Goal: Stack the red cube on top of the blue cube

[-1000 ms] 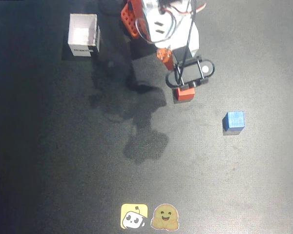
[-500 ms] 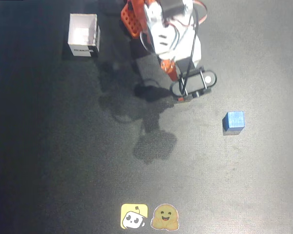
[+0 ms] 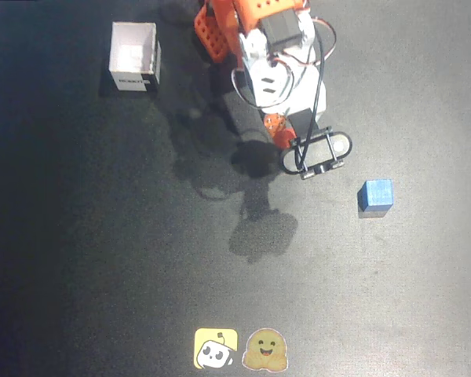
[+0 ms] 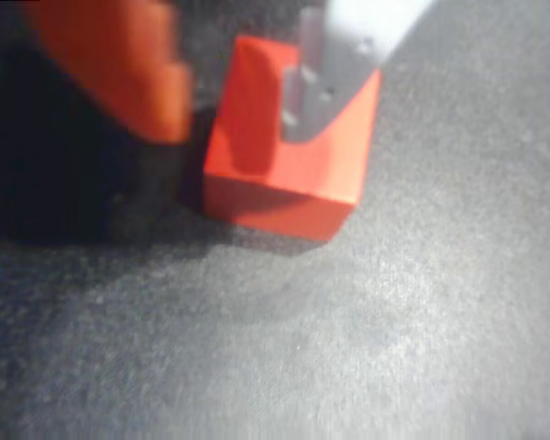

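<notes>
The red cube [image 4: 289,174] sits between an orange finger [image 4: 137,78] and a pale grey finger [image 4: 335,69] in the wrist view, and my gripper [image 4: 234,124] is slightly open. The dark mat below it is blurred, and the cube looks at rest on it. In the overhead view the gripper [image 3: 314,153] hangs over the mat's upper middle with the red cube hidden beneath it. The blue cube [image 3: 375,196] rests on the mat, to the right of the gripper and a little lower in the picture, apart from it.
A white open box [image 3: 133,55] stands at the upper left. Two stickers, one yellow [image 3: 215,348] and one tan [image 3: 265,349], lie at the bottom edge. The arm's shadow falls on the mat left of and below the gripper.
The arm has swung down, closer to the blue cube. The red cube, visible at the fingertips one second ago, is now hidden under the gripper in the overhead view.
</notes>
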Motion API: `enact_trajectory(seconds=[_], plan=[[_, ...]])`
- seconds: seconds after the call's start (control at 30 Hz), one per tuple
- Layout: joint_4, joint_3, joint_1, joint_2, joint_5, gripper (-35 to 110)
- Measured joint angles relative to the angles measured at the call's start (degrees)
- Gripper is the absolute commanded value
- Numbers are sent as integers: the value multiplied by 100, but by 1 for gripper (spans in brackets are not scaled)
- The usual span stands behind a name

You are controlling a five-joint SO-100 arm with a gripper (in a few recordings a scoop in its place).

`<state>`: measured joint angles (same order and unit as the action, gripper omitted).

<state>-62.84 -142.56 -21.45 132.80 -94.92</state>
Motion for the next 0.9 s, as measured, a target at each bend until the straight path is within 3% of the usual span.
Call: enact_trajectory(seconds=[0.53,0.9], plan=[[844,-835,-589,35,-923,19],[896,-1450,-598,712,-1257,19]])
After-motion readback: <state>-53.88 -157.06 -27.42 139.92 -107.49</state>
